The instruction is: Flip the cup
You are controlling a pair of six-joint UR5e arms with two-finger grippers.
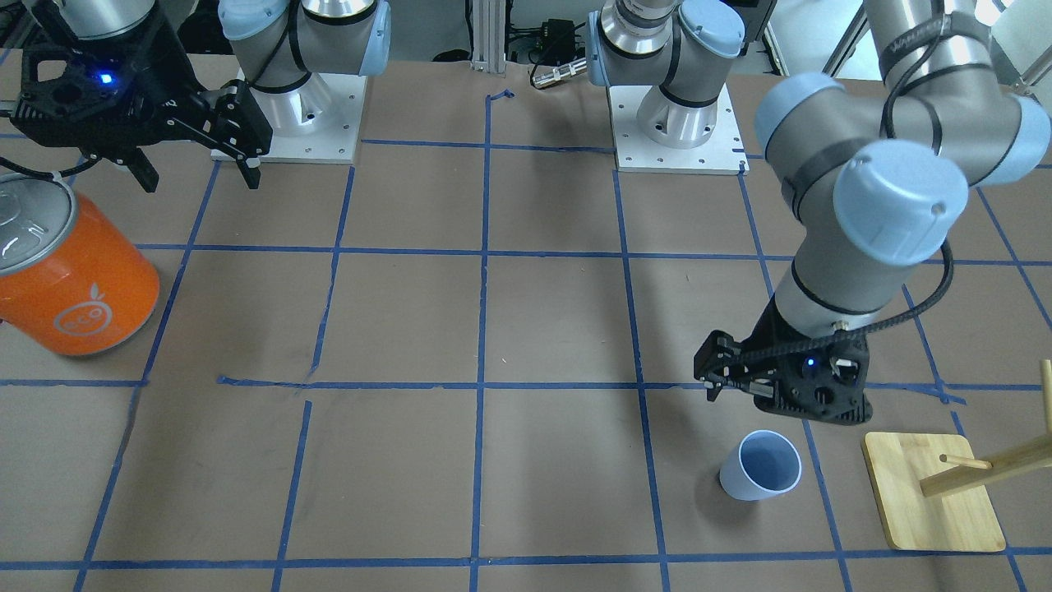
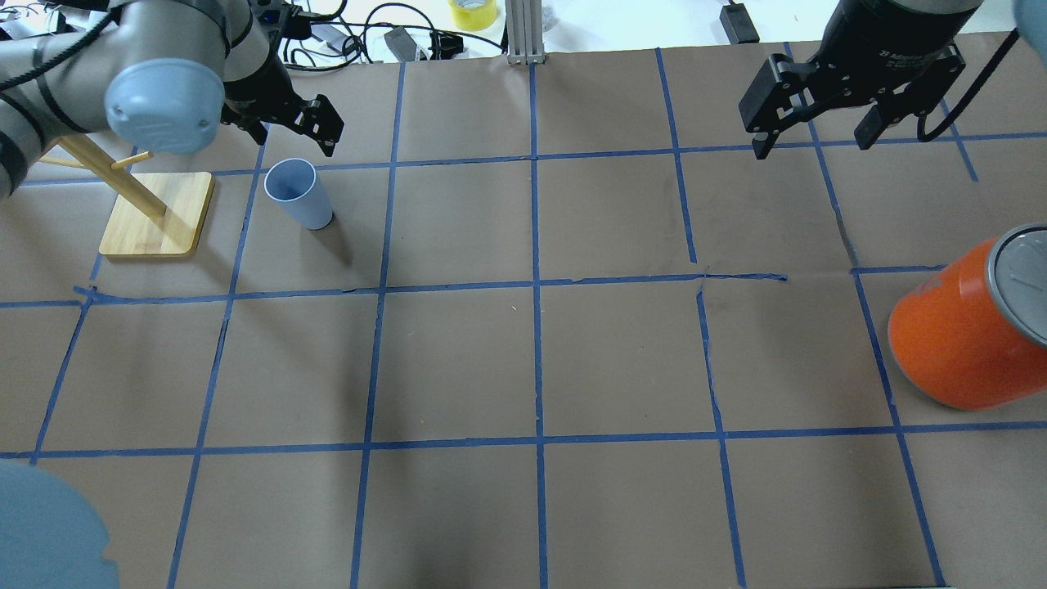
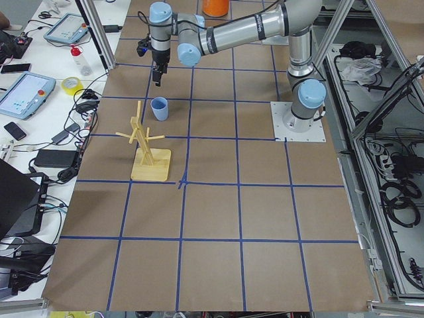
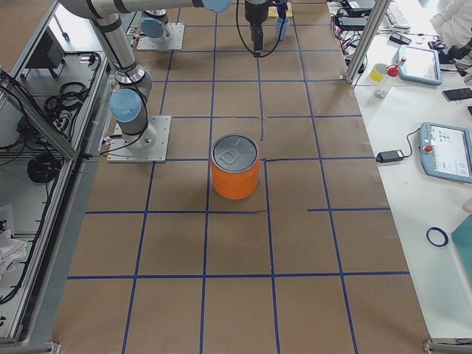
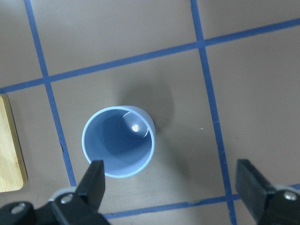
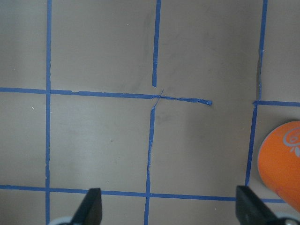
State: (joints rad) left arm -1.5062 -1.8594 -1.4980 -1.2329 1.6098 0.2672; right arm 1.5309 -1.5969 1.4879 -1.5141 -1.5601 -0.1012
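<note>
The pale blue cup (image 1: 760, 465) stands upright on the table, mouth up; it also shows in the overhead view (image 2: 298, 194), the left side view (image 3: 159, 108) and the left wrist view (image 5: 118, 147). My left gripper (image 1: 723, 374) hangs above and just beside it, open and empty. In the left wrist view its gripper (image 5: 171, 187) has its jaws spread wide with the cup below, near the left finger. My right gripper (image 2: 811, 143) is open and empty, far from the cup, above bare table.
A big orange can (image 2: 957, 335) with a silver lid stands on my right side, also in the front view (image 1: 74, 279). A wooden peg stand on a square base (image 2: 159, 213) stands close beside the cup. Blue tape lines grid the brown table.
</note>
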